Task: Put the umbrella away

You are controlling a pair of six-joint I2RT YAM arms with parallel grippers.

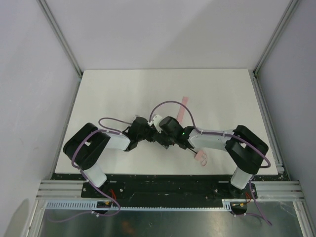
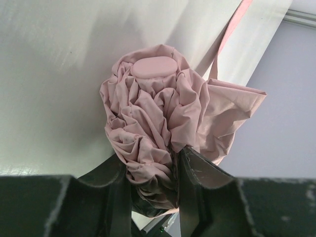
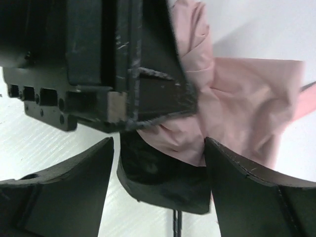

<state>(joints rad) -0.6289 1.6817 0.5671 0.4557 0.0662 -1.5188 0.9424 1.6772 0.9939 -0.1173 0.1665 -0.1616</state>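
My left gripper (image 2: 152, 170) is clamped on the umbrella (image 2: 148, 113), pinching the bunched cloth a little below its tip. My right gripper (image 3: 158, 168) stands with its fingers apart, straddling the same bundle right against the left one and holding nothing. The umbrella sits over the middle of the white table (image 1: 118, 89), between my two wrists. I cannot tell whether it rests on the surface or hangs just above it.

The cloth is pale pink, thin and matte, crumpled into soft, loose folds around a smooth oval cap (image 2: 153, 66). One flap sticks out flat to the side, and a narrow pink band (image 1: 184, 106) trails away across the table. A thin black shaft (image 3: 177, 223) runs back toward the small pink handle (image 1: 201, 158), which shows beside my right arm.

I judge the whole thing light. The fabric will give and slide under a pinch, so a grip on cloth alone may slip or let the folds spill. The shaft and handle are the stiff parts. I would take firm hold there, or squeeze the bundle where the ribs lie beneath it.
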